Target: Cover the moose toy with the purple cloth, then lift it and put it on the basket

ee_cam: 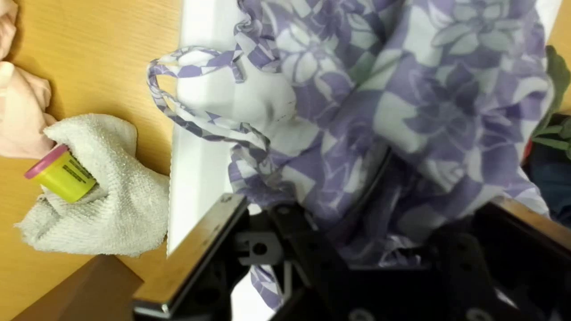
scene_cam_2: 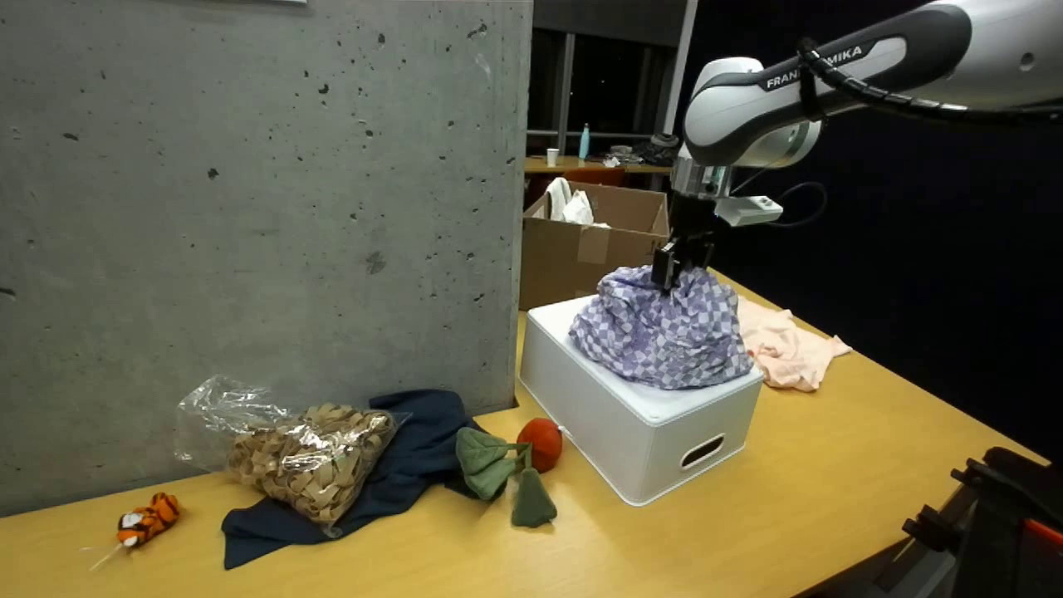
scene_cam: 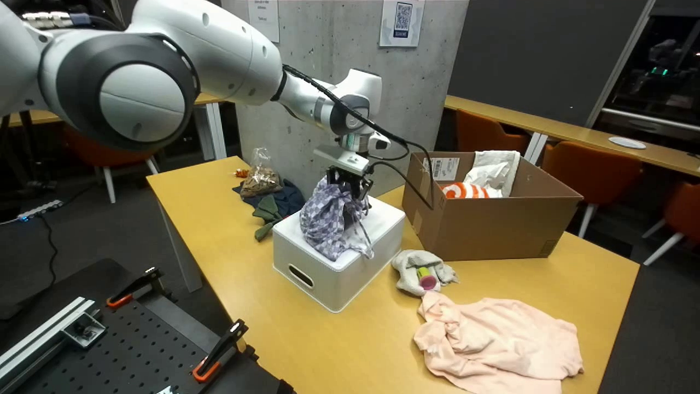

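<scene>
Brightly lit table (scene_cam: 383, 331), dark windows (scene_cam_2: 610, 87), glare on plastic bag (scene_cam_2: 315, 457)

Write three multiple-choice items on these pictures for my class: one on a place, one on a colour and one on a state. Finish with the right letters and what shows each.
1. Where is the purple checked cloth?
A) on the floor
B) on the white box
C) on a chair

2. What colour is the lid of the yellow tub?
A) pink
B) black
C) blue

3. In what state is the cardboard box?
A) taped shut
B) folded flat
C) upright and open on top

1: B, as both exterior views show it heaped over that box's top.
2: A, as the wrist view shows a pink band at the tub's end.
3: C, as an exterior view shows its inner walls, with white fabric in the opening.
</scene>
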You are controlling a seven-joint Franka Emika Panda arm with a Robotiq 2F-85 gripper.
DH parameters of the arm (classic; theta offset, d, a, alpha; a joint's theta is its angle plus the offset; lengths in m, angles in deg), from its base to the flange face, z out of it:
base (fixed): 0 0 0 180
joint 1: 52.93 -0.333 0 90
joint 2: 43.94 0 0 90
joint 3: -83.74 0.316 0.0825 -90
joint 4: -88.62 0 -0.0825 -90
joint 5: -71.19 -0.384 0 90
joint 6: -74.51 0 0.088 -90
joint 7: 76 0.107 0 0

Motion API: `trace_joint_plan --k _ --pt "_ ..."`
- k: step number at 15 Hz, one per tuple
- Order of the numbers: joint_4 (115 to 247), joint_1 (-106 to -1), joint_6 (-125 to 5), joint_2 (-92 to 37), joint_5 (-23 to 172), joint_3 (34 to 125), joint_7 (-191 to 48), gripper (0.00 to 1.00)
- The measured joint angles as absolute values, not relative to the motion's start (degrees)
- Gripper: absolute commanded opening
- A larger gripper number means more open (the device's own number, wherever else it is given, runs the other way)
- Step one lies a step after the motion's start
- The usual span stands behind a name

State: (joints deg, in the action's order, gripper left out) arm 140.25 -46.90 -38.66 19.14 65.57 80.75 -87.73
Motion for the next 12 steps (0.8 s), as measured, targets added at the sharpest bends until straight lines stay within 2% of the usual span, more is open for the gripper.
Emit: trace_joint_plan --k 1,2,8,10,12 --pt "138.5 -46.9 -37.7 20.2 65.6 80.8 -87.7 0.49" --pt "137.0 -46.9 -36.8 21.0 65.6 80.8 -87.7 0.51" --pt "130.8 -47.0 -33.2 23.7 65.6 81.2 -87.7 0.94" --pt "130.2 -47.1 -32.4 23.8 65.6 81.2 -87.7 1.00" --pt "129.6 -47.1 -32.3 23.7 65.6 81.2 -87.7 1.00"
